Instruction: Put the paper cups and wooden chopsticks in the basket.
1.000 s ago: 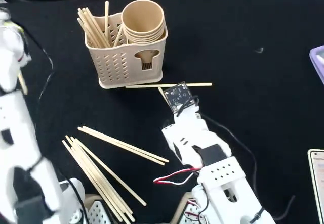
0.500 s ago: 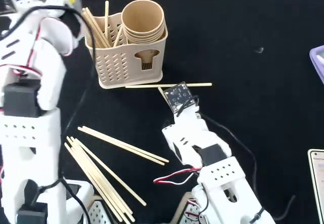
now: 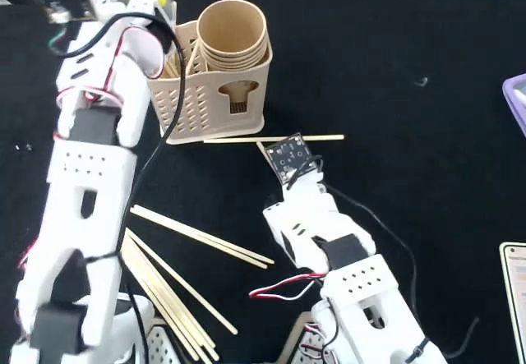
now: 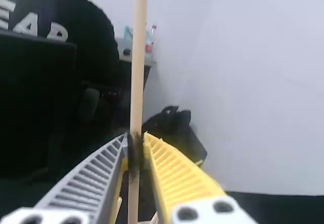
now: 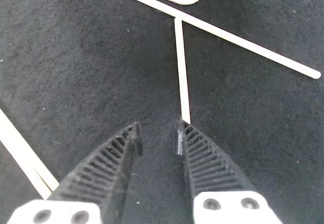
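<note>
Blocking the left side of the basket, the left arm hides most of the chopsticks standing in it, so they can't be counted. One stack of nested paper cups sits in the basket's right part, roughly four rims, exact number hard to tell. The left end effector is clenched on one wooden chopstick, held upright with both ends cut off in the wrist view. It is up beyond the basket's far left corner. The right end effector is released, fingers apart, low over the bench. A second chopstick runs on under one of its fingers, touching or just below, unclear. One long chopstick lies along the basket's front base. Two, maybe three, loose sticks lie together mid-bench. A bundle near the left arm's base is partly covered, number unreadable.
</note>
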### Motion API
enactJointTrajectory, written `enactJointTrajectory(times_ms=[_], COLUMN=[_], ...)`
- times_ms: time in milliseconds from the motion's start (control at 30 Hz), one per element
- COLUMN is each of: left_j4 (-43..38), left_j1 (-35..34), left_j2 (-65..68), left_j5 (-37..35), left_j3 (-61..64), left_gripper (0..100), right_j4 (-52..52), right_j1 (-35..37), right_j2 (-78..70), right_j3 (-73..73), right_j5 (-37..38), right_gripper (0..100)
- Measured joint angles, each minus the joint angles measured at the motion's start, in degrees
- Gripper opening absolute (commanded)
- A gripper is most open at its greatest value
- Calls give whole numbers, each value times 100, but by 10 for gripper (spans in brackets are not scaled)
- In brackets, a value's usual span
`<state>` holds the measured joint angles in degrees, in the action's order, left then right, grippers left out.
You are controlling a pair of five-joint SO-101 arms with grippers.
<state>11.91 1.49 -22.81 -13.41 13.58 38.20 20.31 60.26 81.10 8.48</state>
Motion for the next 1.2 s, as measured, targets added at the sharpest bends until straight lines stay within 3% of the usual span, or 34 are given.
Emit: enactJointTrajectory(times_ms=[333, 467, 733, 933, 1067, 1200], left_j4=[-70, 281, 1635, 3543, 4229, 4308], left_j1=[-229, -325, -396, -1363, -2180, -2629], left_j2=[563, 484, -686, -1758, -1855, -1855], left_j5=[0, 0, 0, 0, 0, 0], left_j3=[0, 0, 0, 273, 1336, 2532], left_gripper=[108, 108, 112, 113, 113, 113], right_j4=[0, 0, 0, 826, 1371, 1468], right_j1=[0, 0, 0, 18, 800, 1855], right_j2=[0, 0, 0, 0, 0, 0], right_j3=[0, 0, 0, -475, -659, -659], right_j5=[0, 0, 0, 431, 510, 510], right_gripper=[116, 116, 118, 230, 240, 227])
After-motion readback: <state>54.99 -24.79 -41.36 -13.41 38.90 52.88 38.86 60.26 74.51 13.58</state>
